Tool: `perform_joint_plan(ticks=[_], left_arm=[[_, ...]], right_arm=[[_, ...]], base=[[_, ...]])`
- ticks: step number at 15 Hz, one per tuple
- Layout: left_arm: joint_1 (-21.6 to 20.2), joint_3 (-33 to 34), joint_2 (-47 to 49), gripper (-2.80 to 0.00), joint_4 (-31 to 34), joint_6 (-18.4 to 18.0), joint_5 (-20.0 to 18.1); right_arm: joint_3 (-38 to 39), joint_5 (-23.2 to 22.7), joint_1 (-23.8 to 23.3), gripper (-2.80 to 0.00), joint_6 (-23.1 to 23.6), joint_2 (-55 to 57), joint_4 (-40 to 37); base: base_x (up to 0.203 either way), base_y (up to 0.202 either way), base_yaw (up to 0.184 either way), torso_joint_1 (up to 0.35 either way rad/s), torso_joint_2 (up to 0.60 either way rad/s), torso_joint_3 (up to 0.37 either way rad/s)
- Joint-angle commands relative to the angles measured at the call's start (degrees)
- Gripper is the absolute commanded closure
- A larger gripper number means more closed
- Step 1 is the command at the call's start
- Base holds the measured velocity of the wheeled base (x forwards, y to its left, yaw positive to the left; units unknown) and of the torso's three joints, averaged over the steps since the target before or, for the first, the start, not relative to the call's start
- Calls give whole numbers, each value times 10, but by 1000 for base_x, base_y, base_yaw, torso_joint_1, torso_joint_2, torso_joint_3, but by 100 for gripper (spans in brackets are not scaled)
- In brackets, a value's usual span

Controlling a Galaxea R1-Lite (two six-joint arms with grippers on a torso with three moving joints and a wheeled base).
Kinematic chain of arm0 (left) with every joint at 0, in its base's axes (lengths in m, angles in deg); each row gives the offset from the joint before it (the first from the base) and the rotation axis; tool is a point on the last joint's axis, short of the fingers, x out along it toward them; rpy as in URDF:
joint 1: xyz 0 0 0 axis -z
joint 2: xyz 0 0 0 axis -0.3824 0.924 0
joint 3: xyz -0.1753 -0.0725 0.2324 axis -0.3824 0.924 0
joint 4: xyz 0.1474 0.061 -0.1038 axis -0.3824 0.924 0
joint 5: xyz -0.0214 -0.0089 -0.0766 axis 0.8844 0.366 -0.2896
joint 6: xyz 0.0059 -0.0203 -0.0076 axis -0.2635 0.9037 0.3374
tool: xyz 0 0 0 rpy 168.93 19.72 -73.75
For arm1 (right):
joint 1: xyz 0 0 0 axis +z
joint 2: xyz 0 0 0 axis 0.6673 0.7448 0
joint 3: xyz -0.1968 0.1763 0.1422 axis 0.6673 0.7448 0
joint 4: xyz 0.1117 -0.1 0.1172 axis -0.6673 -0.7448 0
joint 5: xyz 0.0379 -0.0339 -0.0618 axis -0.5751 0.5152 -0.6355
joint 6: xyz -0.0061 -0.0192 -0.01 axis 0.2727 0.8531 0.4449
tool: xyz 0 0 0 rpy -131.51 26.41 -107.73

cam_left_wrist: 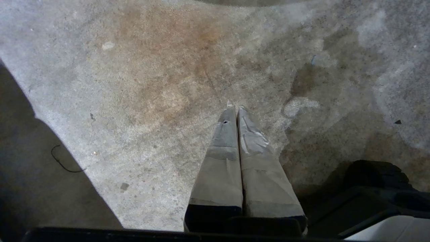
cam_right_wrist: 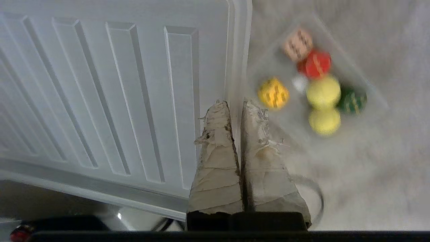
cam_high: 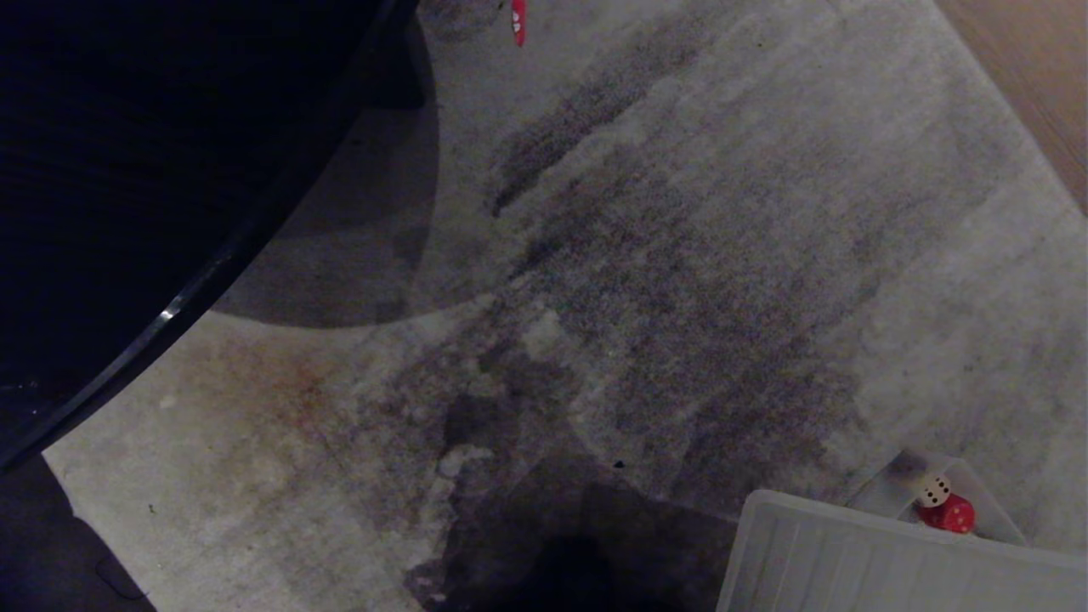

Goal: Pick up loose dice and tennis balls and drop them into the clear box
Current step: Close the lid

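Observation:
The clear box (cam_right_wrist: 268,62) sits on the carpet beside a ribbed lid. Inside it lie a cream die (cam_right_wrist: 298,44), a red die (cam_right_wrist: 315,64), a yellow die (cam_right_wrist: 273,93) and two tennis balls (cam_right_wrist: 323,91) (cam_right_wrist: 325,120). My right gripper (cam_right_wrist: 235,102) holds the lid by its rim, beside the box. In the head view only a corner of the box (cam_high: 990,506) shows, with the cream die (cam_high: 933,490) and red die (cam_high: 952,513) in it. My left gripper (cam_left_wrist: 235,108) is shut, empty, over bare carpet. Neither gripper shows in the head view.
The flat ribbed lid (cam_high: 850,561) (cam_right_wrist: 100,94) lies at the lower right of the head view, covering part of the box. A dark green ball-like piece (cam_right_wrist: 352,102) is also in the box. A black round table (cam_high: 127,170) fills the upper left. A small red object (cam_high: 518,21) lies far off.

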Motion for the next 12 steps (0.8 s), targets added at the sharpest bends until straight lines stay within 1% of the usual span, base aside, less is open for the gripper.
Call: perform_joint_plan(ticks=[1, 2, 3, 9, 12], left_arm=[[0, 1, 1, 0, 0, 0, 1], [0, 1, 1, 0, 0, 0, 1], [0, 1, 1, 0, 0, 0, 1], [0, 1, 1, 0, 0, 1, 1], [0, 1, 1, 0, 0, 0, 1]], right_arm=[[15, -11, 7, 0, 23, -85, 6], [19, -14, 9, 0, 25, -90, 10], [21, -10, 10, 0, 9, -88, 13], [21, -9, 10, 0, 11, -88, 13], [21, -9, 10, 0, 5, -88, 13]], base=[[0, 0, 0, 0, 0, 0], [0, 0, 0, 0, 0, 0], [0, 0, 0, 0, 0, 0], [0, 0, 0, 0, 0, 0], [0, 0, 0, 0, 0, 0]])
